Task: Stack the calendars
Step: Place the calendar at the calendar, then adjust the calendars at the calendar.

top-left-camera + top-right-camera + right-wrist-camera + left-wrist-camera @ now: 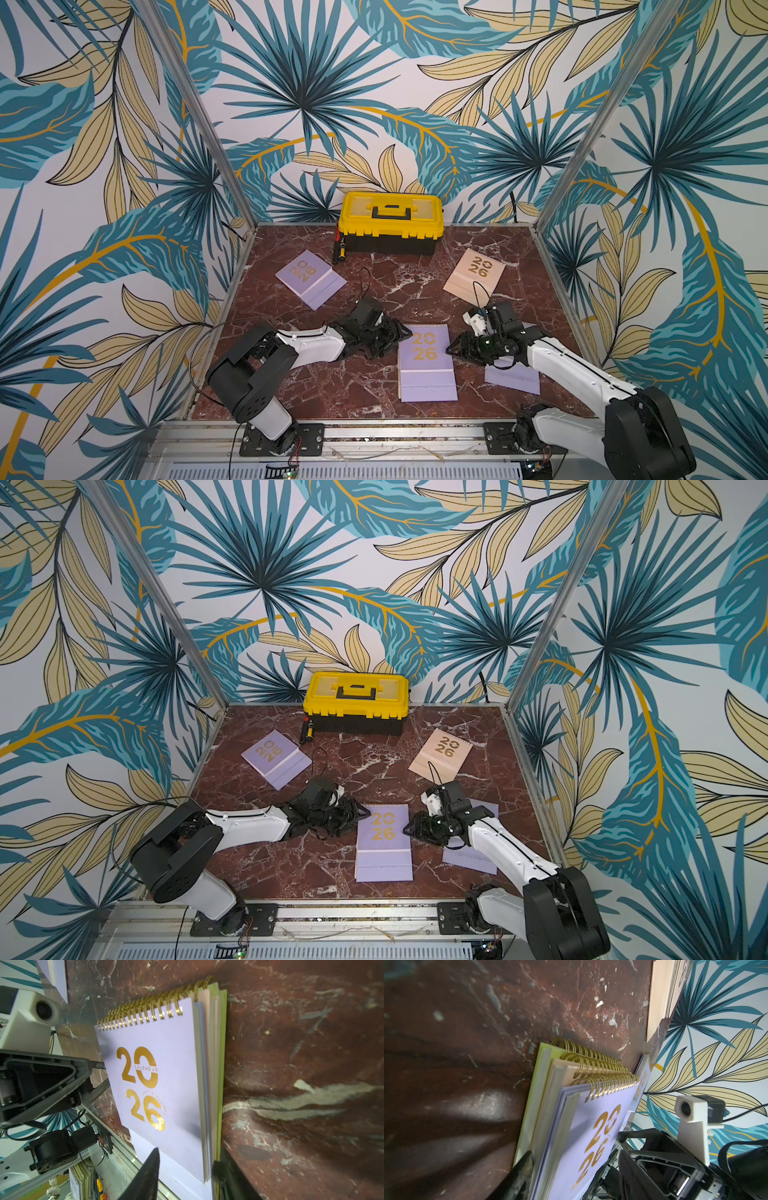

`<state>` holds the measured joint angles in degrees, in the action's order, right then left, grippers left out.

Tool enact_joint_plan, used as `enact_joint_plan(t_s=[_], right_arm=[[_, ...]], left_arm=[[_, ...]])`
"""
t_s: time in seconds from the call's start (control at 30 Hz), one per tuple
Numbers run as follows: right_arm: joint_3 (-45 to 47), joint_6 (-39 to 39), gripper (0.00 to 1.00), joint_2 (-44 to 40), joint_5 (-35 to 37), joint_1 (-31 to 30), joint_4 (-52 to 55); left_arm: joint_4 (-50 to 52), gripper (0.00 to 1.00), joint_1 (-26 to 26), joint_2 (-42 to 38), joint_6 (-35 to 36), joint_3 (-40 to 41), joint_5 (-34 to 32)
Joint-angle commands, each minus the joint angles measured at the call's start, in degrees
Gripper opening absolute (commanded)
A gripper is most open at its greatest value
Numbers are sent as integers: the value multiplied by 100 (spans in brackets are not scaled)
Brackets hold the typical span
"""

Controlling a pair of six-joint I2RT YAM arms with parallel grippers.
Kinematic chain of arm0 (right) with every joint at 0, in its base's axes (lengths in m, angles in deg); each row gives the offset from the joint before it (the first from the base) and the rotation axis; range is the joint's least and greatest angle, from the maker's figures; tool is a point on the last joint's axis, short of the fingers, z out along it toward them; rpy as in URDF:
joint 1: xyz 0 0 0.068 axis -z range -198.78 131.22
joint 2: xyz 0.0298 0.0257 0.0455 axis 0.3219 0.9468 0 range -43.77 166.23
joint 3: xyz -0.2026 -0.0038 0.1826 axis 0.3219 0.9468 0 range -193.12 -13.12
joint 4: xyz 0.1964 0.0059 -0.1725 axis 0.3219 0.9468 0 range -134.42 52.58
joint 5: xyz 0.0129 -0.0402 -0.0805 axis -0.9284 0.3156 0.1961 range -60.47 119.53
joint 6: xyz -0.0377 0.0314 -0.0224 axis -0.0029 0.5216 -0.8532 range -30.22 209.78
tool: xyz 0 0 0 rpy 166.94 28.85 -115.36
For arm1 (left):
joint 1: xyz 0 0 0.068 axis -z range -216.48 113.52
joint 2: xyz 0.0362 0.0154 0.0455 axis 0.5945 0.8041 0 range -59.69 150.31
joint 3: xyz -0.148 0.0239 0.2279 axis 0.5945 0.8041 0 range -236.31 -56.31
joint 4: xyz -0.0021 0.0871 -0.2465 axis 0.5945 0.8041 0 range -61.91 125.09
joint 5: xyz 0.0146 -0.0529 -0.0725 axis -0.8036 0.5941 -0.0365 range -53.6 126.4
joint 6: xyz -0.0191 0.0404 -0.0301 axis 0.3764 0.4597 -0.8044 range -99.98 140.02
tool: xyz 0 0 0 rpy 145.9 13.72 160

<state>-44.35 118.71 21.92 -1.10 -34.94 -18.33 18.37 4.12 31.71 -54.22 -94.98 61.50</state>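
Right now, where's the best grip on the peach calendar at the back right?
Probably the page block's side edge of the peach calendar, just below the spiral, coming in low from the robot's right. It lies flat, rings on the far edge, thin flap on the near edge; that side edge looks thickest to pinch.

Your left arm (316, 343) reaches low from the table's (374, 386) near edge toward its middle. Your right arm (561, 365) mirrors it, tips facing. The right gripper's (451, 349) jaws stand parted. The left gripper's (405, 332) jaws are mostly hidden.
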Motion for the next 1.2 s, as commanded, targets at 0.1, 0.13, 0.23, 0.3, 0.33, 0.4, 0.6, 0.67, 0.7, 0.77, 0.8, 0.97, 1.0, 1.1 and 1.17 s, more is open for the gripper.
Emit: enact_joint_plan(t_s=[0.1,0.13,0.23,0.3,0.33,0.4,0.6,0.67,0.7,0.77,0.8,0.97,1.0,1.1,1.17], right_arm=[[429,81,47,-361,138,8,497],[462,111,47,-427,134,8,492],[484,241,47,-473,-23,2,397],[515,311,46,-386,-144,-20,277],[535,327,46,-351,-185,-41,214],[602,416,46,-279,-339,-95,35],[648,526,46,-99,-431,-207,-255],[648,562,46,13,-511,-240,-376],[636,562,46,64,-512,-270,-402],[660,582,46,108,-572,-282,-508],[678,609,46,119,-625,-284,-564],[713,629,47,119,-726,-288,-661],[730,649,47,127,-736,-291,-705],[752,666,47,128,-733,-286,-727],[733,629,46,119,-680,-285,-657]], left_arm=[[-197,65,11,-134,-1,-12,29],[-197,66,-3,-160,6,-9,24],[-197,66,-53,-218,15,20,21],[-197,66,-70,-224,23,27,42],[-197,66,-85,-221,30,27,56],[-197,66,-93,-215,41,31,73],[-197,66,-110,-236,50,56,92],[-197,66,-118,-236,50,53,99],[-197,66,-118,-236,50,53,97],[-197,66,-114,-245,45,53,94],[-197,66,-117,-249,49,62,99],[-197,66,-114,-236,41,73,92],[-197,66,-114,-234,41,66,101],[-197,66,-115,-214,42,65,103],[-197,66,-115,-214,49,62,100]])
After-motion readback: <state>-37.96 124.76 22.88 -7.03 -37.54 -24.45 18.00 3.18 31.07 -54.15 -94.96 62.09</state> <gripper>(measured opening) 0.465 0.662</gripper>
